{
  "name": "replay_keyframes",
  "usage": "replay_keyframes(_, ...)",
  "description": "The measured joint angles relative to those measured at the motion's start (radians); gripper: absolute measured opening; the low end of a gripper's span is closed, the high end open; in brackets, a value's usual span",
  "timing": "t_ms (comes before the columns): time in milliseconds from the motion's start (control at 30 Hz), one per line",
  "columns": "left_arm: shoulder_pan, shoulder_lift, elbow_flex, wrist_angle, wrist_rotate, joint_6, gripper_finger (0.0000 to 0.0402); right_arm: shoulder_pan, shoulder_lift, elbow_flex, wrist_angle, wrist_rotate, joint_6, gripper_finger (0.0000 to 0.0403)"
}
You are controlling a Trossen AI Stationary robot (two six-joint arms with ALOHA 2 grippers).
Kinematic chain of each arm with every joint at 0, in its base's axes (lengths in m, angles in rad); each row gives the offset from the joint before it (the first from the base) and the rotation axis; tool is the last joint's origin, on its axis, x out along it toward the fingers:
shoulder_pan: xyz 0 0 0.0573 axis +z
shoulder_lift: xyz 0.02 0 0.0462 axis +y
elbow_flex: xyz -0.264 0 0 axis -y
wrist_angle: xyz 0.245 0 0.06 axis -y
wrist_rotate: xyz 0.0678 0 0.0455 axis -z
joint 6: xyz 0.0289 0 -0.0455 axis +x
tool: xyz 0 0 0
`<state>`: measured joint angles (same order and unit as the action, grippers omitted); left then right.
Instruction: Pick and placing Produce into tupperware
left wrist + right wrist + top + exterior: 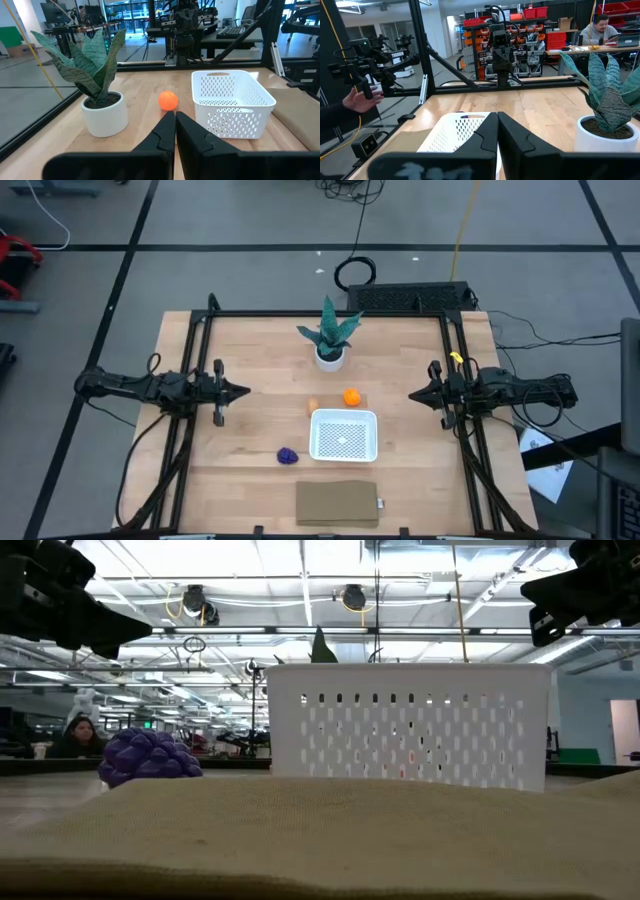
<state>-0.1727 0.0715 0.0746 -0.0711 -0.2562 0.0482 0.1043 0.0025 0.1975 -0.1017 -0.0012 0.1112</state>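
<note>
Both pincers (243,391) (413,394) closed, empty; potted plant (330,338) just beyond orange ball (351,396) and tupperware (344,435).

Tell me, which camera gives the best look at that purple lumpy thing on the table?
The low view: the purple lump fills the left foreground, bumps clearly visible, beside the white container. The high view shows it only as a small dark blob left of the container. The right wrist view shows only a bit of it behind the container; the left wrist view doesn't show it.

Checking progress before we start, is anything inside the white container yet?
No. From above, the tupperware shows only its bare dotted bottom. The orange ball, tan-orange piece and purple lump all lie outside on the table.
</note>
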Motion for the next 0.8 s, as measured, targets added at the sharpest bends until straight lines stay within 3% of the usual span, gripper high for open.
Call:
replay_keyframes(333,0.0,0.0,0.0,0.001,0.0,0.0,0.0017,0.0,0.0,0.0,0.015,0.0,0.0,0.0)
replay_keyframes(800,0.0,0.0,0.0,0.133,0.0,-0.014,0.0017,0.0,0.0,0.0,0.023,0.0,-0.004,0.0)
